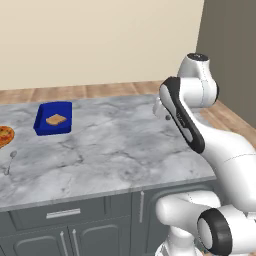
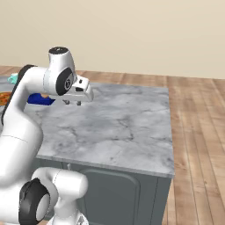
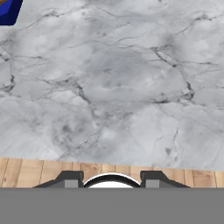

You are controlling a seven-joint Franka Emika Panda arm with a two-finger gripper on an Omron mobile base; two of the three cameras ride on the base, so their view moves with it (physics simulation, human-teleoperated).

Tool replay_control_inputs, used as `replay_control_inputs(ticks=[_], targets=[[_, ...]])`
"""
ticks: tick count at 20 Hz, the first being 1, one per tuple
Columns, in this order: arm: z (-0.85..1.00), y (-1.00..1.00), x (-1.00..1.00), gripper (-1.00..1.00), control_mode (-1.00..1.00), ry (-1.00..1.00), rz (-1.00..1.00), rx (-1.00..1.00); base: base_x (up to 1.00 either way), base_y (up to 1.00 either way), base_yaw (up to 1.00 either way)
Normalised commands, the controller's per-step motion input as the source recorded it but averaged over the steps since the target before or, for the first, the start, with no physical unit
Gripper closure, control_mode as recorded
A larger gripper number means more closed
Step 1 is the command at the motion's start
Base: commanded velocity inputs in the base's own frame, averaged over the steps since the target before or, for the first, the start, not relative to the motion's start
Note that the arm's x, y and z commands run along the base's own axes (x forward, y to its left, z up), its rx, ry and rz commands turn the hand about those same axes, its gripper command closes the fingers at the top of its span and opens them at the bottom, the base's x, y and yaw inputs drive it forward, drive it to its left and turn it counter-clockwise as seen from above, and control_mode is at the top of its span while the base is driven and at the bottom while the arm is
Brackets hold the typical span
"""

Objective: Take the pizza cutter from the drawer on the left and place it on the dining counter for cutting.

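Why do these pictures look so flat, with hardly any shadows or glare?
Left base view: even, soft light; the marble dining counter shows no glare, and the blue tray casts barely any shadow. Right base view: the same flat light and slightly soft focus, only a faint shade under the claw. Hand view: the marble veins look slightly soft and blurred.

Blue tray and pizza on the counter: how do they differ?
The blue tray is rectangular with raised walls and holds a tan slice; the pizza is round, flat, orange, cut off by the picture edge. The tray lies farther back. Both rest on the marble counter.
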Motion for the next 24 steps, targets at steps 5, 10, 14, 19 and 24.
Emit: replay_control_inputs(ticks=[5,10,14,19,24], targets=[[0.0,0.17,-0.14,-1.0,-1.0,0.0,0.0,0.0,0.0,0.0,0.0],[0.0,0.32,-0.27,-1.0,-1.0,0.0,0.0,-0.01,0.0,0.0,0.0],[-0.03,0.37,-0.41,-1.0,-1.0,0.0,0.0,-0.01,0.0,0.0,0.0],[-0.35,0.5,-0.48,-1.0,-1.0,0.0,0.07,-0.08,0.0,0.0,0.0],[-0.22,0.76,-0.59,-1.0,-1.0,-0.08,0.15,-0.16,0.0,0.0,0.0]])
